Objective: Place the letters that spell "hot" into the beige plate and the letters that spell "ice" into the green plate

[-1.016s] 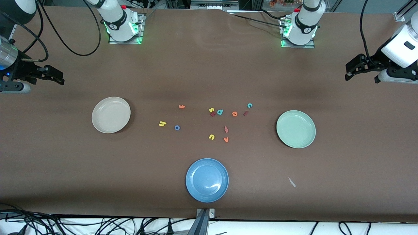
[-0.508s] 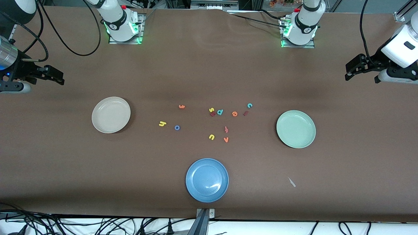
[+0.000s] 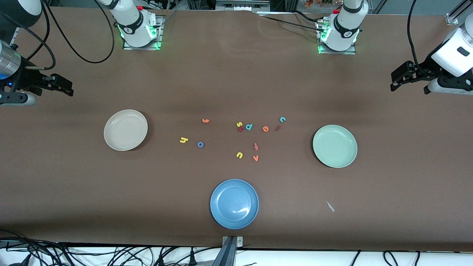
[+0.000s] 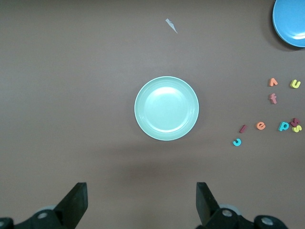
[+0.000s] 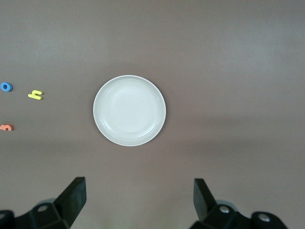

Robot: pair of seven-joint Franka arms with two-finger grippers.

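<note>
Black-fingered left claw and right claw hang wide open and empty, one over each end of the table. Green plate and beige plate lie empty; yellow h, blue o, orange t, teal c, maroon i and orange e lie scattered between them.

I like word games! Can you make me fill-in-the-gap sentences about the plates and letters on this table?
1. The plate nearest the front camera is ____.
2. The yellow h lies beside the blue letter ____.
3. The beige plate holds ____ letters.
4. Both the left pincer and the right pincer are ____.

Missing words: blue; o; no; open
</note>
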